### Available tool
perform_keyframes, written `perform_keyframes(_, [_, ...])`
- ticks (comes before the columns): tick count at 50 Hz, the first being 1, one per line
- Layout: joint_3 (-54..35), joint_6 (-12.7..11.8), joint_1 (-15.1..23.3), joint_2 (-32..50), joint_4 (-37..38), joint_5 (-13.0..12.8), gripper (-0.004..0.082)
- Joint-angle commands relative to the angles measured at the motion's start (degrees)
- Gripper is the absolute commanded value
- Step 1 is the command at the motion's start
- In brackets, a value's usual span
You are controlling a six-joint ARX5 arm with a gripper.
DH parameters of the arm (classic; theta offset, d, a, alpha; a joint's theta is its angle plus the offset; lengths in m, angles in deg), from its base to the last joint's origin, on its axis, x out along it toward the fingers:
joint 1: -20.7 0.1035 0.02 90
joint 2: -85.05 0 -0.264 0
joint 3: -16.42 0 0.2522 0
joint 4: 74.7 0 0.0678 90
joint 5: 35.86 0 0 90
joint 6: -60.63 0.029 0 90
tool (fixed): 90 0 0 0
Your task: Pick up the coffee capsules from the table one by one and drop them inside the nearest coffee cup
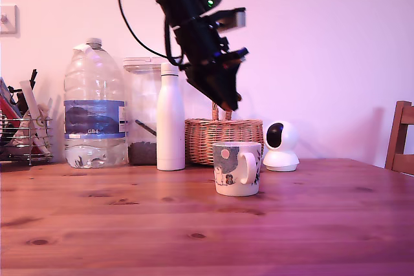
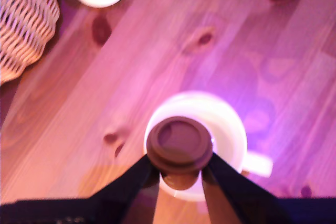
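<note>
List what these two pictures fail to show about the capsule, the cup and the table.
- Inside of the coffee cup: exterior view sees only its side; in the wrist view the capsule held by the gripper covers much of the opening.
- Capsule in the exterior view: too small and dark at the fingers to make out.
- Other capsules on the table: none visible.

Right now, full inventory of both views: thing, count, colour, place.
table: 1, reddish-brown, under everything.
coffee cup: 1, white with pink circle, centre front.
coffee capsule: 1, brown, gripped above the cup.
water jug: 1, clear with blue label, exterior view's left.
bottle: 1, white, right of the jug.
clear container: 1, behind the bottle.
wicker basket: 1, tan, behind the cup.
camera: 1, white, right of the basket.
wire rack: 1, far left.
chair: 1, wooden, far right.
jaws: black, closed on the capsule.
</note>
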Motion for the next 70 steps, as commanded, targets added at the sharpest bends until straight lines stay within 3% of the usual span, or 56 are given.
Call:
perform_keyframes(1, [0.0,-0.2,-0.5,-2.9,-0.2,0.0,0.0181])
perform_keyframes(54, [-0.1,-0.2,-0.8,-4.9,-3.5,0.1,0.0186])
perform_keyframes(58, [-0.1,-0.2,-0.8,-4.9,-3.1,0.2,0.0288])
perform_keyframes(64, [-0.1,-0.4,-0.8,-4.9,-2.8,0.4,0.0596])
perform_keyframes(70, [-0.1,-0.4,-0.8,-4.9,-2.0,0.4,0.0624])
